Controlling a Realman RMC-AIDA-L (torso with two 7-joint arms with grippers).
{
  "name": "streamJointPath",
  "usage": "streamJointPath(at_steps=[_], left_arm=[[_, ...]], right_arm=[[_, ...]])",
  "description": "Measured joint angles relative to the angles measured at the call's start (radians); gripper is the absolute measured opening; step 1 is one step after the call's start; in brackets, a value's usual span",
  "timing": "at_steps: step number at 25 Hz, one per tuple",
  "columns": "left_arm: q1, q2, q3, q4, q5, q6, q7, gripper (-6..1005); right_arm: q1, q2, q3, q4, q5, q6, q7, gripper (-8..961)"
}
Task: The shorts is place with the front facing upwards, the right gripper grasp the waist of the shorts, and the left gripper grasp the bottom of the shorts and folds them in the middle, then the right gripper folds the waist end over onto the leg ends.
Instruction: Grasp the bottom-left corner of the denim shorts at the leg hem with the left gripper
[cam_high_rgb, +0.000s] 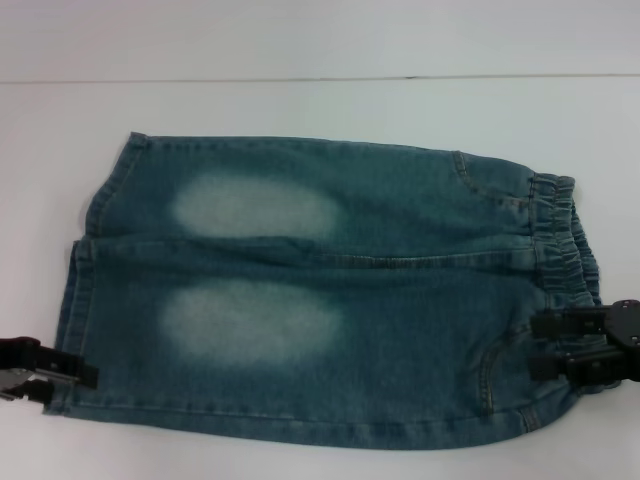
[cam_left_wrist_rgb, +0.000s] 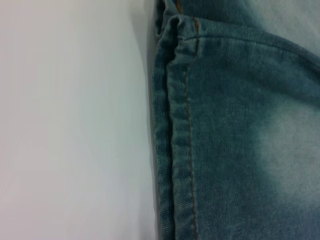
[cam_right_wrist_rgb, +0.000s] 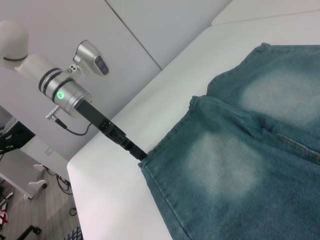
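Spread flat, front up, across the middle of the white tabletop (cam_high_rgb: 300, 100): a pair of faded blue denim shorts (cam_high_rgb: 330, 300) with two pale bleached ovals on the legs. Gathered elastic waist (cam_high_rgb: 565, 240) at 3 o'clock in the head view, straight stitched leg ends (cam_high_rgb: 85, 290) at 9 o'clock.

At the near corner of the hems, toward 8 o'clock: the black two-fingered left gripper (cam_high_rgb: 62, 375), fingers level with the cloth and touching the hem edge of the nearer leg. Seen from the right wrist camera as a black claw (cam_right_wrist_rgb: 136, 151) on a silver-and-white arm with a green light, tip meeting the hem corner. Closed on the denim or merely against it: cannot tell from these views. Left wrist camera filled with the double-stitched hem (cam_left_wrist_rgb: 182, 150) beside bare tabletop.

At 4 o'clock, on the near end of the waistband: the black right gripper (cam_high_rgb: 548, 345), fingers apart, one above the other, straddling the band's edge, apparently not yet clamped.

Step in hand, by the look of it: securing both near corners before the lengthwise fold. Best done by taking both layers of hem and band well inside the fingers, then lifting both ends together, level and taut, carrying the near edge over toward 12 o'clock onto the far edge. Uneven lifting likely to skew the crease.
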Motion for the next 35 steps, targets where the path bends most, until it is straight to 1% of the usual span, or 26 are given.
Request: streamJointPath(at_steps=[8,16,25,35], left_arm=[[0.0,-0.001,0.002,0.0,0.004,-0.006,-0.001,727],[-0.001,0.003,-0.004,0.004,0.023,-0.015,0.0,720],[-0.01,-0.008,0.004,-0.007,0.022,-0.016,0.003,713],[-0.012,-0.015,0.011,-0.004,0.006,-0.011,0.033,704]], right_arm=[[0.006,0.001,0.0,-0.001,0.0,0.002,0.0,956],[0.009,0.002,0.0,-0.001,0.0,0.002,-0.001,956],[0.011,0.004,0.0,0.001,0.0,0.002,-0.005,956],[0.015,0.005,0.0,0.0,0.0,0.004,-0.008,956]])
